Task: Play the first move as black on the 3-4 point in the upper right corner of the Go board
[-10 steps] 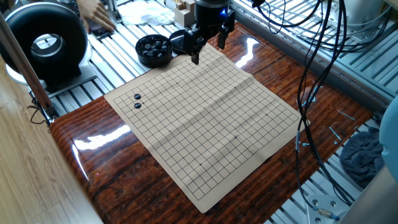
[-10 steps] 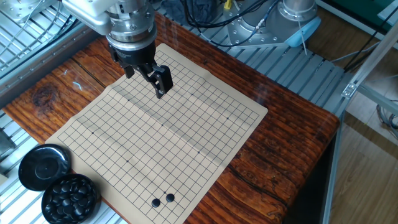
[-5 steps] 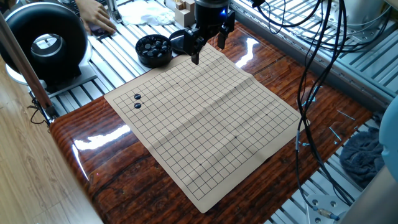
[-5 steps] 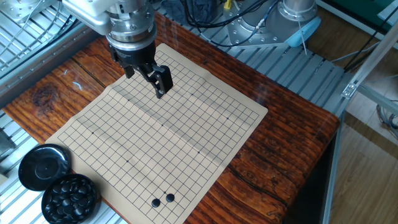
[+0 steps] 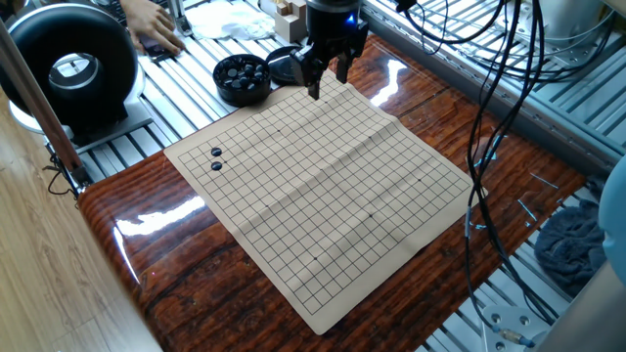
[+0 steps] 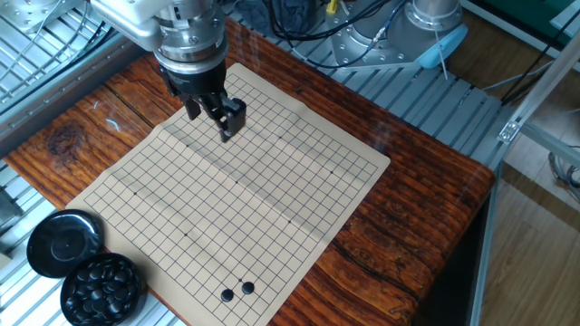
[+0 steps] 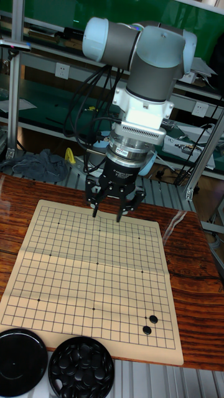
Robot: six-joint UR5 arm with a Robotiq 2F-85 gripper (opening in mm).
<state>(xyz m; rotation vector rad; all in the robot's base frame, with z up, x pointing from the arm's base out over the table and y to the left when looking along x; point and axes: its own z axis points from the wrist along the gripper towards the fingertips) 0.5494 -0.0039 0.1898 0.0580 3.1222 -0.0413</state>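
The table (image 5: 196,284) is brown, shiny wood. The tan Go board (image 5: 323,186) is lying flat on it, with thin black lines making squares. The arm (image 7: 140,56) is reaching down over one far corner of the board.

A bowl (image 6: 101,288) full of black stones is sitting just off the board's edge, and its round black lid (image 6: 63,243) is lying right beside it.

The gripper (image 7: 106,214) is hanging well above the board, not touching it. Its two fingers (image 7: 119,216) are pointing down with a gap between them, and nothing is showing in that gap. No stone is hiding there.

Two loose black stones (image 6: 236,292) are lying on the board, side by side and nearly touching, close to one edge. They are well apart from the gripper, on the other side of the board. In the tall fixed view the gripper is near the top edge and the stones are low on the right.
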